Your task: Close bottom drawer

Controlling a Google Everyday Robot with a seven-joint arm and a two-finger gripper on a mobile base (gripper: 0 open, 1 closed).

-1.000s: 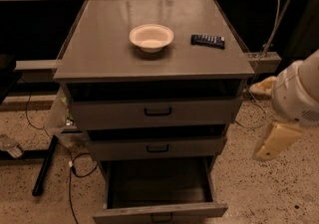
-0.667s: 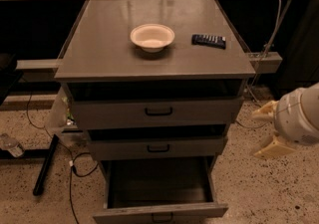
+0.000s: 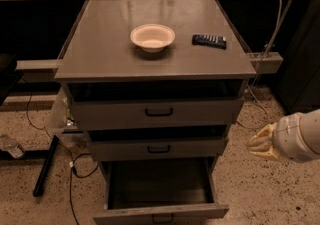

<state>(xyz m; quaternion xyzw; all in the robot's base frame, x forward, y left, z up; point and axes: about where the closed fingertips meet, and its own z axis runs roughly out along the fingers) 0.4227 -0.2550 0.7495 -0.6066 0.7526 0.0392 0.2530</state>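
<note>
Fingers [image 3: 262, 141] pinched together, gripping nothing. Gripper [image 3: 251, 144] hangs right of the cabinet [image 3: 100, 59], apart from it, level with the middle drawer [image 3: 190, 148]. Bottom drawer [image 3: 200, 212] stands pulled out toward the near side. Bowl [image 3: 152, 37] and remote [image 3: 209, 41] sit on top.

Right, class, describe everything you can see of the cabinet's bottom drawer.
The bottom drawer is grey metal, lowest of three, pulled well out toward the camera. Its dark interior looks empty. The flat front panel carries a small black loop handle, partly cut off by the picture edge. Nothing touches it: the gripper hangs to its right, apart from it.
</note>
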